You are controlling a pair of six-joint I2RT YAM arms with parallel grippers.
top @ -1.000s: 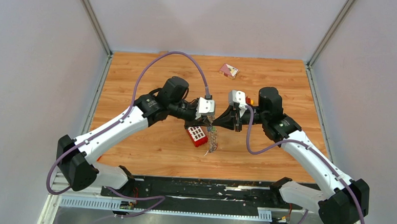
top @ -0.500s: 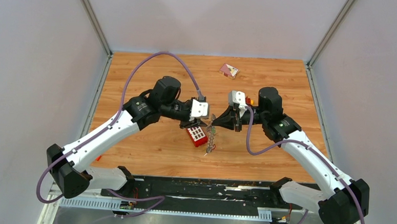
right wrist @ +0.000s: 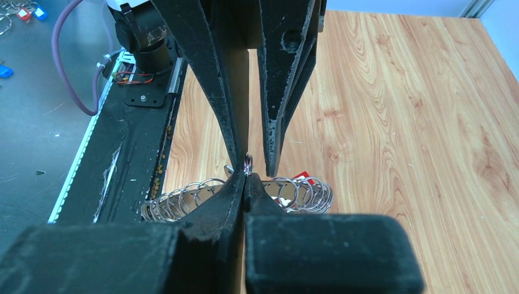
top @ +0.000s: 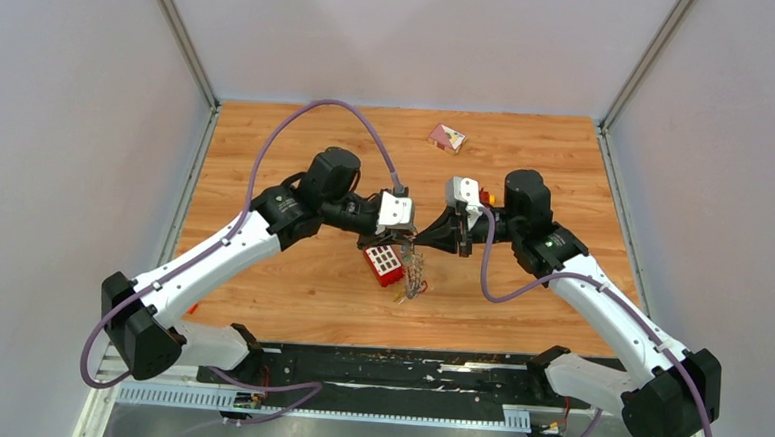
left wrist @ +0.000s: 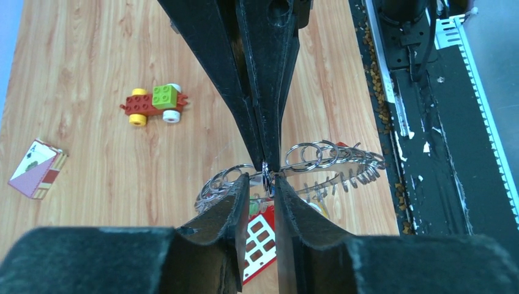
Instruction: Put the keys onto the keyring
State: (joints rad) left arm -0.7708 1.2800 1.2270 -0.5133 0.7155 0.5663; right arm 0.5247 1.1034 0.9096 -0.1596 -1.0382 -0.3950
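Note:
My right gripper (right wrist: 246, 177) is shut on the keyring (left wrist: 343, 160), a grey ring strung with many small wire loops, and holds it above the table so that it hangs down in the top view (top: 417, 275). My left gripper (left wrist: 262, 179) meets it tip to tip; its fingers stand a little apart on either side of one small loop at the right gripper's tips. In the top view the left gripper (top: 405, 243) and the right gripper (top: 418, 243) almost touch. Bits of green and yellow key tags (left wrist: 321, 208) hang under the ring, mostly hidden by my fingers.
A red studded brick (top: 385, 265) lies on the wood just below the ring. A small toy car of red, yellow and green bricks (left wrist: 153, 104) sits behind the right wrist. A playing-card box (top: 446, 136) lies near the back edge. A black rail runs along the near edge (left wrist: 422, 153).
The left gripper drew back to the left from the ring, then moved in again to the right gripper's tips. The right arm held still; the hanging ring swung slightly.

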